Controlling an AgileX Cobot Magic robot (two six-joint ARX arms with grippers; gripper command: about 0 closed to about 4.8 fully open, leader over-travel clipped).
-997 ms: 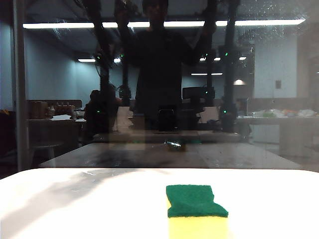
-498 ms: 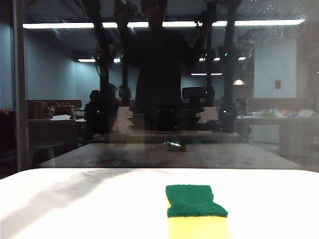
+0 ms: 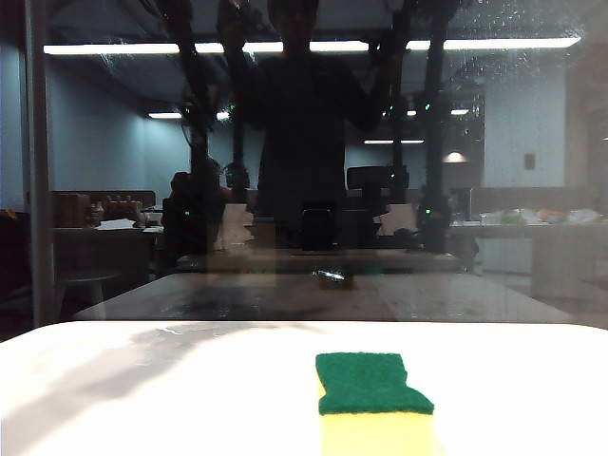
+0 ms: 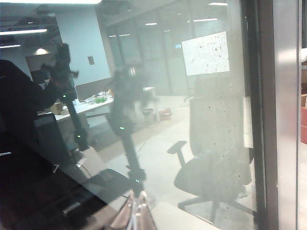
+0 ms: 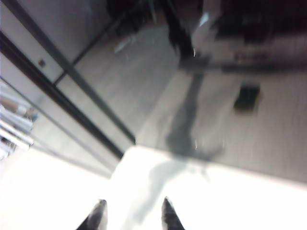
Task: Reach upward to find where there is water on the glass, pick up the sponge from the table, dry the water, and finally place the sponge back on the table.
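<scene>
The yellow sponge (image 3: pixel 373 399) with its green scouring layer lies on the white table (image 3: pixel 142 399), right of centre near the front edge. Behind it stands the dark glass (image 3: pixel 114 218), with fine water speckles (image 3: pixel 518 21) at its upper right. Neither real gripper shows in the exterior view, only mirrored arms. My left gripper (image 4: pixel 136 214) is raised before the glass with its fingers together, facing speckled water (image 4: pixel 207 53). My right gripper (image 5: pixel 132 213) hangs open over the bare table (image 5: pixel 216 191), nothing between its fingers; the sponge itself is out of that view.
A grey vertical frame strip (image 3: pixel 38 171) runs down the pane's left side and appears again in my right wrist view as frame strip (image 4: pixel 283 115). A dark human figure (image 3: pixel 304 123) is mirrored in the pane. The table's far edge (image 5: pixel 144 151) meets the glass.
The sponge and table look the same. Only the mirrored figure and arms in the glass shift slightly.
</scene>
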